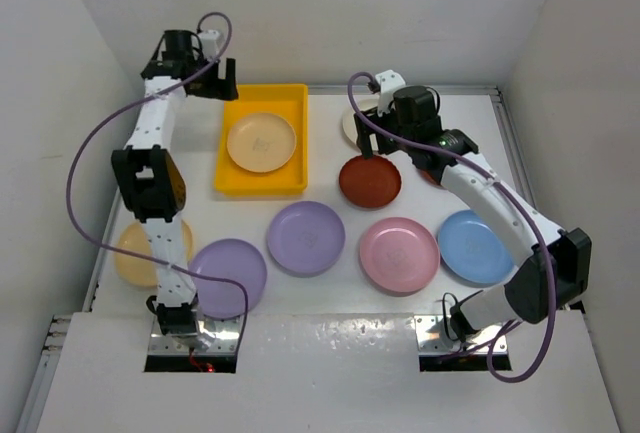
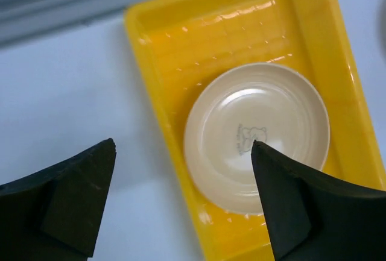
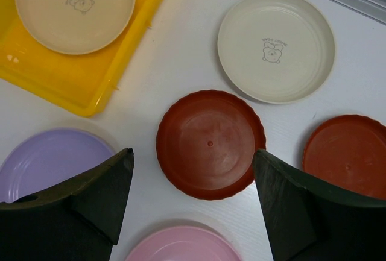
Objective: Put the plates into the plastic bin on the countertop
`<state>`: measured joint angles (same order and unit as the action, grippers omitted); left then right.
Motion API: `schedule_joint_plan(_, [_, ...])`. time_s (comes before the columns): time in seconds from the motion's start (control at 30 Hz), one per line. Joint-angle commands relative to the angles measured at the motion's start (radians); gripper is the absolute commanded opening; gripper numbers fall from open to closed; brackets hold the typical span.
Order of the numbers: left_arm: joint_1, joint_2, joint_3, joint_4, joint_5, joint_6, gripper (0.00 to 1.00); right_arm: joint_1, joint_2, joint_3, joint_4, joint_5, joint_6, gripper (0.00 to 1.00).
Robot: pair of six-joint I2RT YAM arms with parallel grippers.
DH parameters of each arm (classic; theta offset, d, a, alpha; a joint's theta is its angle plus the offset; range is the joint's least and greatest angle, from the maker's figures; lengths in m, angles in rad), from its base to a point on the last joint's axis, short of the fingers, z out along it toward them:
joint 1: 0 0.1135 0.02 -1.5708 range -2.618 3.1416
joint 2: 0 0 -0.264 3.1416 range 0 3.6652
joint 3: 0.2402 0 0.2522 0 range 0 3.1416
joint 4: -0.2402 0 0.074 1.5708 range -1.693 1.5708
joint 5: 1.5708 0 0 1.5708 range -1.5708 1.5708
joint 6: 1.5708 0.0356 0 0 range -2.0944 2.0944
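Since one tan plate point(image 2: 241, 110) already lies flat on the floor of the plastic bin point(image 2: 199, 50), I judge the task barely begun. Finding one: my left pincer point(image 2: 184, 146) hangs above the bin's left wall with its jaws spread wide and nothing between them. It is clear of the plate, and I read it as having no load to deliver. Finding two: my right pincer point(image 3: 193, 155) is likewise spread and empty. It is poised over a brown-red plate point(image 3: 210, 143) on the countertop point(image 3: 181, 62), fingers high above it, presumably lined up for a rim grasp. Noted loose on the countertop: a cream plate point(image 3: 275, 47) just beyond, a second brown-red plate point(image 3: 347, 152) beside it, two lavender plates point(image 1: 306, 237), a pink plate point(image 1: 399, 253), a blue plate point(image 1: 476, 246), and another tan plate point(image 1: 130, 258) partly under my left arm point(image 1: 150, 183). None are stacked.
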<state>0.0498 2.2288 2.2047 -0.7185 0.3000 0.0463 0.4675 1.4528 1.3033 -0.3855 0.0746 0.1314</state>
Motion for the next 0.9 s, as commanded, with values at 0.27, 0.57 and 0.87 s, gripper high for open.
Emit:
schedule_joint_plan(0.27, [0.441,-0.383,-0.636,-0.256,-0.118,0.408,0.87,0.011,0.039,0.029,0.028,-0.106,-0.027,0.82])
schedule_joint_plan(0.57, [0.716,-0.465,-0.910,-0.133,-0.137,0.486,0.86,0.034,0.204,0.200,-0.053,-0.228,0.008,0.82])
schedule_joint_plan(0.87, [0.782,-0.324,-0.950,-0.113,-0.147,0.458,0.48,0.051,0.225,0.243,-0.070,-0.220,-0.013,0.82])
